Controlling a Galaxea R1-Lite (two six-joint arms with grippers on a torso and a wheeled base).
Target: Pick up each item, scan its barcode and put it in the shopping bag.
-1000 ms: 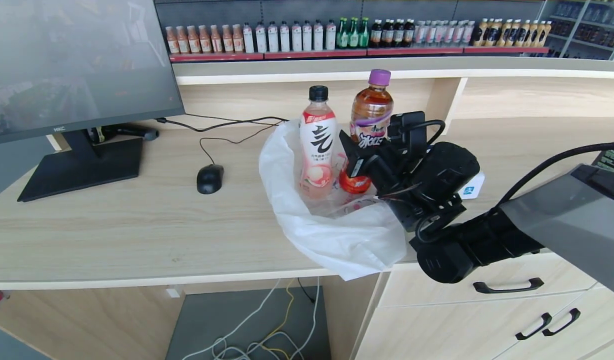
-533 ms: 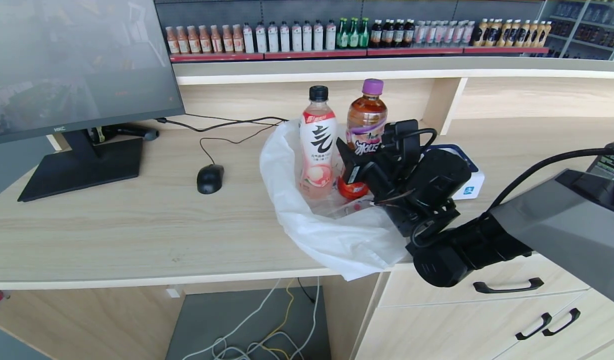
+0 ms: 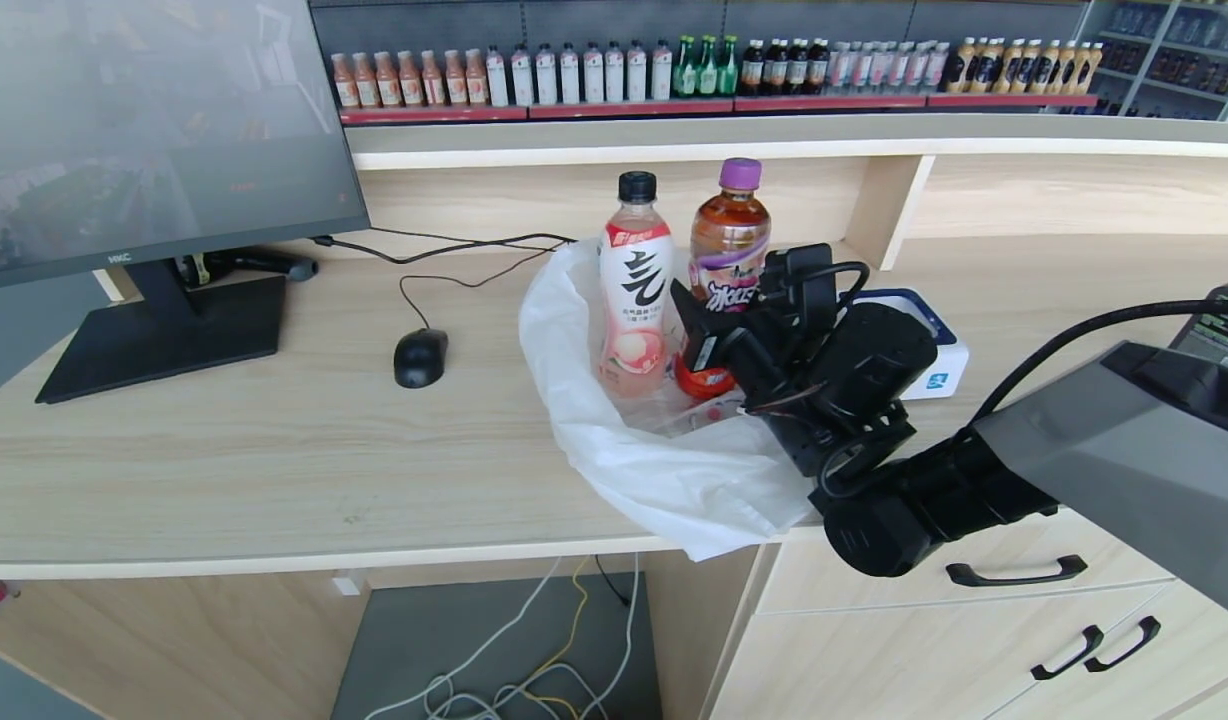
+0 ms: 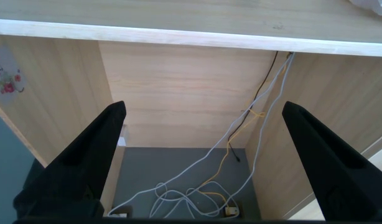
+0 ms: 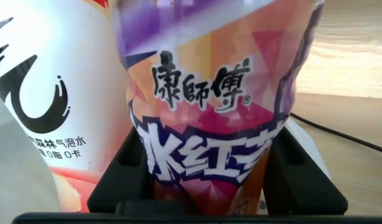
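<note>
My right gripper [image 3: 719,335] is shut on a brown tea bottle [image 3: 729,245] with a purple cap, held upright inside the open white shopping bag [image 3: 674,470] on the counter. Beside it in the bag stands a pink peach drink bottle [image 3: 634,300] with a black cap. In the right wrist view the tea bottle [image 5: 219,106] sits between the fingers, with the pink bottle [image 5: 51,106] close beside it. My left gripper [image 4: 203,162] hangs open below the counter edge, over a cable-strewn floor.
A monitor [image 3: 144,130] stands at the counter's left, with a black mouse [image 3: 420,357] and its cable nearby. A white and blue box [image 3: 929,350] lies behind my right arm. Drawers [image 3: 1014,575] are under the counter's right side; shelves of bottles [image 3: 714,65] line the back.
My right gripper has moved the tea bottle only slightly down and left in the bag, next to the pink bottle. The white box behind the arm has come further into sight.
</note>
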